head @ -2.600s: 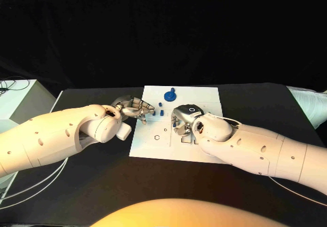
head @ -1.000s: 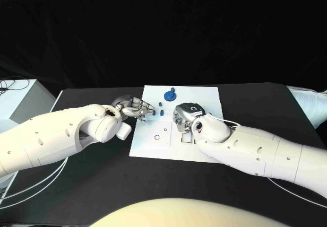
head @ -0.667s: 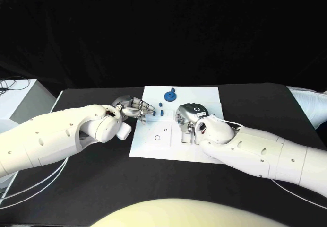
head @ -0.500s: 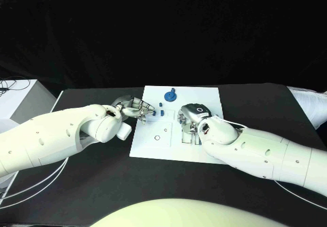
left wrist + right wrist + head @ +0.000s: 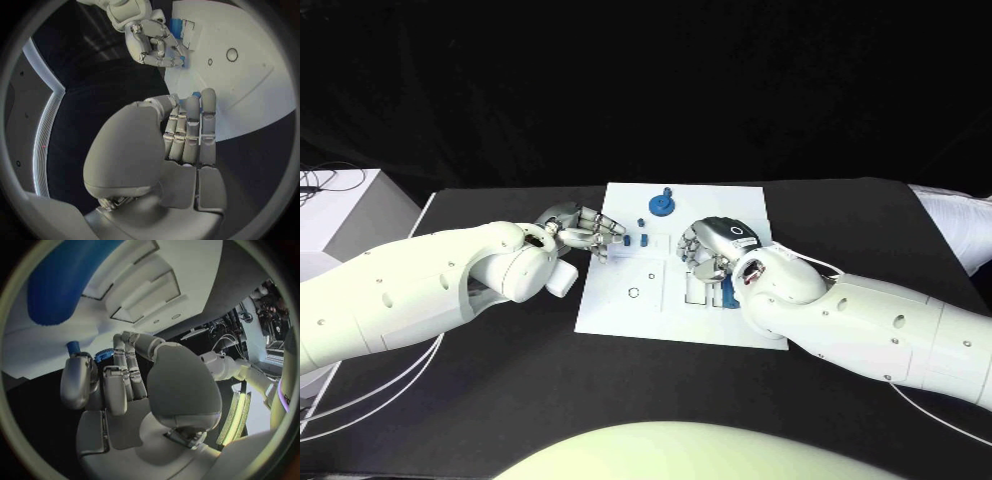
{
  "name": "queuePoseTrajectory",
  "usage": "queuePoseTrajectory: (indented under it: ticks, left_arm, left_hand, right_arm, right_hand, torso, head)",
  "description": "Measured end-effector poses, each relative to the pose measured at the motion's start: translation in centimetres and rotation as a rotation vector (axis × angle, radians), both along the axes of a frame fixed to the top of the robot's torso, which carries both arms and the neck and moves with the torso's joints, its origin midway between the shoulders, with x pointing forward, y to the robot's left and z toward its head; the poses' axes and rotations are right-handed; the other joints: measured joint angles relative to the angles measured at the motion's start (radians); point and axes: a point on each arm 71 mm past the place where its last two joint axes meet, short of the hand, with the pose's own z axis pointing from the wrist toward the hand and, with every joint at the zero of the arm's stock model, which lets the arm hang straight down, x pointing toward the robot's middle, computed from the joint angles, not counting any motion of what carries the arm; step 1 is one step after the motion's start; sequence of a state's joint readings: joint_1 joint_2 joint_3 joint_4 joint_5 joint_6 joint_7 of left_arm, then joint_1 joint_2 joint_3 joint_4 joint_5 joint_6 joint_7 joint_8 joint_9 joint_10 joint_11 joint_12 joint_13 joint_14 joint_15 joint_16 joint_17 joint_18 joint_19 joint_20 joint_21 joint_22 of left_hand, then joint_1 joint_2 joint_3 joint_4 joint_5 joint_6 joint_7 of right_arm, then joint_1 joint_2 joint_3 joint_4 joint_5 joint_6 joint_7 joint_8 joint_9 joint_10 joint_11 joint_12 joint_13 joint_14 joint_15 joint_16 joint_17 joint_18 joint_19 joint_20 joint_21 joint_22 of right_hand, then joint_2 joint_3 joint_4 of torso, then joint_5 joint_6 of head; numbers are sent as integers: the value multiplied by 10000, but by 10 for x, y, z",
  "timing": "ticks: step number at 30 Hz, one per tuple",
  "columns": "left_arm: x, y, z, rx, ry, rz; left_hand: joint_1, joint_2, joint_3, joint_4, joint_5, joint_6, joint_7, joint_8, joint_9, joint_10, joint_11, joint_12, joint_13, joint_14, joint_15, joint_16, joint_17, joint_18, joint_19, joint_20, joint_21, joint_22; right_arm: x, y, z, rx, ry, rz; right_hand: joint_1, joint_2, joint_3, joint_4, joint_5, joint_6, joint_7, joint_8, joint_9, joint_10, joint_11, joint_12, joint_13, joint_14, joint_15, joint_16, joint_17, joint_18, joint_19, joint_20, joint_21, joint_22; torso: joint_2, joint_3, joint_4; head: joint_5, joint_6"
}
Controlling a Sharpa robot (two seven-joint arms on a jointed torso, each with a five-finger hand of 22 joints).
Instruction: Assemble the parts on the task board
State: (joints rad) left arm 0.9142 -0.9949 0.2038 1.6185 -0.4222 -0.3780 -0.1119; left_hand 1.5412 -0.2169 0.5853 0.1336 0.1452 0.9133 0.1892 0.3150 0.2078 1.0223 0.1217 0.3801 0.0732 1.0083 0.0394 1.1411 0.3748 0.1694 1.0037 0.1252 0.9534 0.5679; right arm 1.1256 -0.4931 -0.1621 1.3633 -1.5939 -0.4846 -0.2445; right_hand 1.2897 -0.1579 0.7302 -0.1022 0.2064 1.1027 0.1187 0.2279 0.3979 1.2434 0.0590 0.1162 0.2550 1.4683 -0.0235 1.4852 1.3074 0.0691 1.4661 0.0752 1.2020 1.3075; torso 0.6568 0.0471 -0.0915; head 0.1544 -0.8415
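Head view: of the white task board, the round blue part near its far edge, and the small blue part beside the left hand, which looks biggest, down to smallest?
1. White task board
2. Round blue part
3. Small blue part beside the left hand

You have two bulky white arms, their smooth shells dotted with small dark round holes. The left arm (image 5: 408, 290) trails thin white cables beneath it; the right arm (image 5: 877, 325) carries a thin white cable looped just behind its hand. Each ends in a silver, metallic hand. The left hand (image 5: 584, 228) has segmented fingers (image 5: 190, 125) with pale grey pads. The right hand (image 5: 718, 245) bears a small white ring marking on its back.
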Motion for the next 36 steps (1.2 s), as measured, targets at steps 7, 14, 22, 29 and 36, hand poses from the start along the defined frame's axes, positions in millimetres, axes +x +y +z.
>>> queuePoseTrajectory:
  ticks: [7, 14, 22, 29, 36]
  left_arm:
    - [0, 1, 0, 25, -7, 19]
    - [0, 2, 0, 42, -10, 36]
    - [0, 5, 1, 66, -35, 72]
    - [-1, 8, 2, 50, -79, 111]
    - [-1, 8, 4, -27, -141, 132]
  left_hand:
    - [11, 11, 144, -144, 0, 36, 36, -19, -25, 0, 0, 0, 0, 0, 1, -46, 9, 1, -88, -17, 158, 129]
    - [10, 11, 233, -233, 0, 36, 36, -40, -42, 0, 0, -38, 0, -1, 1, -86, 9, 1, -141, -2, 244, 208]
    - [11, 11, 274, -274, 0, 36, 36, -40, -54, 0, 0, -38, 0, -1, 2, -86, 9, 0, -232, -16, 341, 250]
    - [11, 11, 303, -302, 0, 36, 36, -76, -54, 36, 35, -38, 0, -2, 2, -85, 8, 0, -232, -17, 343, 281]
    - [11, 11, 302, -303, 0, 36, 36, -76, -65, 36, 35, -38, 0, -2, 2, -124, 17, 0, -232, -17, 390, 292]
  right_arm:
    - [6, -4, 15, 970, 574, 150]
    - [19, -5, 23, 1717, 1913, -88]
    - [29, -3, 17, 2431, 4274, -498]
    - [37, 0, 11, 3107, 6500, -927]
    - [41, 4, 5, 3557, 8289, -1275]
  right_hand:
    - [0, -1, -1, 1, -1, 0, 0, -1, 8, 0, 0, -25, 1, 0, 0, 0, 0, 0, 0, 0, 48, -1]
    - [-4, 2, -2, 1, -25, -1, -1, -1, 10, 0, 0, -30, 1, 0, 0, 0, 0, -1, 0, 0, 21, -1]
    - [-80, 77, -4, 1, -40, -35, 31, -20, 8, 0, 0, -68, -3, 0, 0, 0, 0, 0, 0, 1, -119, -2]
    - [-81, 76, -5, 0, -11, -70, 64, -22, 29, 0, 0, -107, -14, 0, 1, 0, 0, -1, 0, 1, -235, -2]
    - [-83, 75, -7, -2, 12, -72, 62, -22, 29, -2, 2, -63, -39, -1, 0, 0, 0, -1, 0, 1, -235, 6]
  torso:
    - [-2, -3, 0]
    - [-7, -19, 5]
    - [-8, -30, 28]
    - [-9, -42, 34]
    - [-18, -45, 34]
  head:
    - [36, 18]
    - [91, 46]
    - [167, 34]
    - [275, 5]
    - [331, -34]
